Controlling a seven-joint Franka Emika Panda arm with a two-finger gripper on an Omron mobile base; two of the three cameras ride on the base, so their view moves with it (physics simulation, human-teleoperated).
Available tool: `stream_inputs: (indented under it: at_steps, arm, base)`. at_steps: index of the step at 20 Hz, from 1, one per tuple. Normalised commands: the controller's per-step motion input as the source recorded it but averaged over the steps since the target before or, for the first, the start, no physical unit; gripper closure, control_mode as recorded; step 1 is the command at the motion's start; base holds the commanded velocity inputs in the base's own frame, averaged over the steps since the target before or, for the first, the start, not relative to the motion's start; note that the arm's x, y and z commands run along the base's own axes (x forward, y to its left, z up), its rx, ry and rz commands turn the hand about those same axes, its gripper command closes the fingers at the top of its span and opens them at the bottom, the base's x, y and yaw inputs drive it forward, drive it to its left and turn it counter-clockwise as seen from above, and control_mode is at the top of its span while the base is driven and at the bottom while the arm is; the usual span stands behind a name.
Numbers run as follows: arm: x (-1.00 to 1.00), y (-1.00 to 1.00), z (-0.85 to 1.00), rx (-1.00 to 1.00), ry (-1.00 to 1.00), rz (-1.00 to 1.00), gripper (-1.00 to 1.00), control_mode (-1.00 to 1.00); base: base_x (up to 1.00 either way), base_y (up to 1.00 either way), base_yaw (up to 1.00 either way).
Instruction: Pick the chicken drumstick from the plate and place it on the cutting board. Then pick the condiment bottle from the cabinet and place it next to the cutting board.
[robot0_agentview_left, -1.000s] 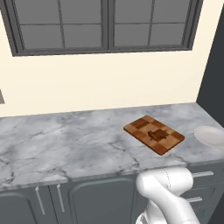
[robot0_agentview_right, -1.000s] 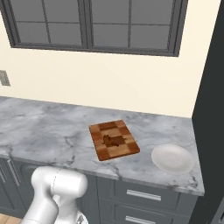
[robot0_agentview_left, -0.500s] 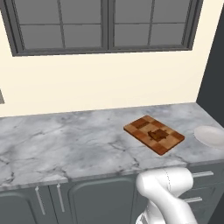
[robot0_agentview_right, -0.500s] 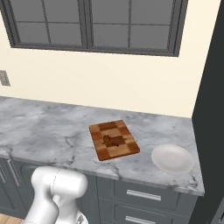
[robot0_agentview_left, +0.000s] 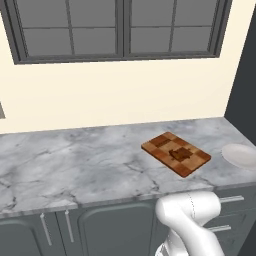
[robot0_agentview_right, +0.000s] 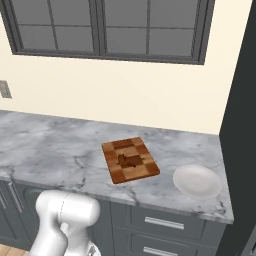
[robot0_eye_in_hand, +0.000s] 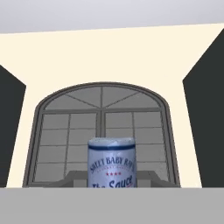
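The chicken drumstick (robot0_agentview_left: 181, 153) (robot0_agentview_right: 129, 161) lies on the checkered cutting board (robot0_agentview_left: 175, 153) (robot0_agentview_right: 131, 160) on the counter. To the board's right stands the white plate (robot0_agentview_left: 242, 155) (robot0_agentview_right: 197, 181), with nothing on it. In the hand view the condiment bottle (robot0_eye_in_hand: 111, 164) stands upright right in front of the camera, its blue-and-white label facing me. My gripper (robot0_eye_in_hand: 111, 183) is shut on it, held up facing the window. The dark cabinet (robot0_agentview_left: 245, 75) (robot0_agentview_right: 241, 125) rises at the counter's right end.
The grey marble counter (robot0_agentview_left: 75, 165) (robot0_agentview_right: 50, 145) stretches left of the board under a dark-framed window (robot0_agentview_left: 120, 30). Grey drawers with silver handles (robot0_agentview_right: 165, 223) sit below the counter. My white arm (robot0_agentview_left: 192, 225) (robot0_agentview_right: 62, 220) stands in front of the counter's edge.
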Motion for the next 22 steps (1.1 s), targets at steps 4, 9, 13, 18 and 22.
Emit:
stream_inputs:
  at_steps: [4, 9, 13, 18, 22]
  arm:
    - [0.01, 0.0, -0.05, 0.0, 0.0, 0.13, 1.0, -1.0]
    - [0.01, -0.03, -0.01, 0.0, 0.0, 0.16, 1.0, -1.0]
    - [0.11, -0.06, -0.09, 0.0, 0.0, 0.13, 1.0, -1.0]
    - [0.34, -0.09, -0.25, 0.0, 0.0, 0.07, 1.0, -1.0]
    - [0.37, -0.07, -0.39, 0.0, -0.03, 0.01, 1.0, -1.0]
  base:
    - [0.0, 0.0, 0.0]
    - [0.0, 0.0, 0.0]
    - [0.0, 0.0, 0.0]
    - [0.0, 0.0, 0.0]
    - [0.0, 0.0, 0.0]
